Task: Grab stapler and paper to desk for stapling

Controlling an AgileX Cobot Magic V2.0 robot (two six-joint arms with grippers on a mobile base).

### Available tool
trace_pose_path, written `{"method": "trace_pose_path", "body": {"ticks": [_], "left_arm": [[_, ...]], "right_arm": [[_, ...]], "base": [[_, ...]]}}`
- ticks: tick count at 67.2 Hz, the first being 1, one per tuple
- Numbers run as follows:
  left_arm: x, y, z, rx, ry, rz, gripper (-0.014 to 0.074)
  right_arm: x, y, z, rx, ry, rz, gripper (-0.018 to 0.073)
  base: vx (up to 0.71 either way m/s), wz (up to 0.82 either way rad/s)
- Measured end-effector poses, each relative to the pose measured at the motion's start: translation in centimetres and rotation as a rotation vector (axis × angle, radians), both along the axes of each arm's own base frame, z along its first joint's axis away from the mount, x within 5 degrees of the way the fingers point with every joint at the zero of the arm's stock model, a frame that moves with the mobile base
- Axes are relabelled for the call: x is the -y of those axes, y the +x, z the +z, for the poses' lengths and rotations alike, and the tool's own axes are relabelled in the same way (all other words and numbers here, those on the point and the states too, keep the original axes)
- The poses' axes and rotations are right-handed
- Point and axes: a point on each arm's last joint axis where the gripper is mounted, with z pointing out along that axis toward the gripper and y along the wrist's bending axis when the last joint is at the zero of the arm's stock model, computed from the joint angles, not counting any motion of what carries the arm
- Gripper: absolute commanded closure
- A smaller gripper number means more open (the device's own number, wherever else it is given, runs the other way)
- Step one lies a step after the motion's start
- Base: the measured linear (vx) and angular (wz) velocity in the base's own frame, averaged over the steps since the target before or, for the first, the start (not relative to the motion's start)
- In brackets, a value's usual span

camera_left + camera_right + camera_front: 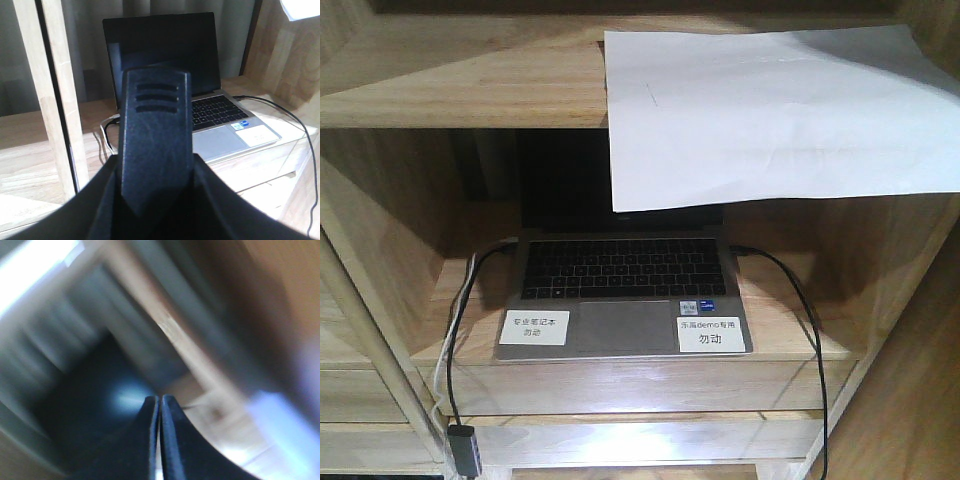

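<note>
Left gripper point(155, 159) is clamped on the black stapler point(155, 112), which stands upright. Open laptop point(620, 290) sits on the lower shelf. Paper point(770, 110) lies at the upper shelf point(460, 85), overhanging its front edge. Right gripper point(159, 407) has its jaws pressed together; that view is blurred.

light-wood shelving unit point(440, 90) with grey curtain point(90, 50) behind.

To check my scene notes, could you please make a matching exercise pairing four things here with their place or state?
Things:
1. paper
2. laptop
3. black cable
4. right gripper

Places or states:
A. open on the lower shelf
B. fingers pressed together
C. overlapping the upper shelf at its front edge
D. running down from the laptop's right side

Pairs: 1-C, 2-A, 3-D, 4-B.
</note>
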Motion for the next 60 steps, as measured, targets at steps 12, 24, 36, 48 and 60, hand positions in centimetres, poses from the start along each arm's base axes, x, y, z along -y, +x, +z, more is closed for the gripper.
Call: {"method": "trace_pose_path", "body": {"ticks": [12, 24, 36, 48, 60], "left_arm": [[0.0, 0.0, 0.0, 0.0, 0.0, 0.0, 0.0603], [0.0, 0.0, 0.0, 0.0, 0.0, 0.0, 0.0603], [0.0, 0.0, 0.0, 0.0, 0.0, 0.0, 0.0603], [0.0, 0.0, 0.0, 0.0, 0.0, 0.0, 0.0603], [0.0, 0.0, 0.0, 0.0, 0.0, 0.0, 0.0603]], "right_arm": [[0.0, 0.0, -0.1, -0.009, 0.248, -0.002, 0.056], [-0.3, 0.0, 0.0, -0.014, 0.284, 0.046, 0.0452], [-0.8, 0.6, 0.5, 0.007, 0.292, 0.128, 0.0253], [-1.9, 1.7, 1.7, 0.076, 0.35, 0.245, 0.0099], [-3.1, 3.1, 2.2, 0.096, 0.368, 0.358, 0.0071]], "base": [[0.0, 0.0], [0.0, 0.0], [0.0, 0.0], [0.0, 0.0], [0.0, 0.0]]}}
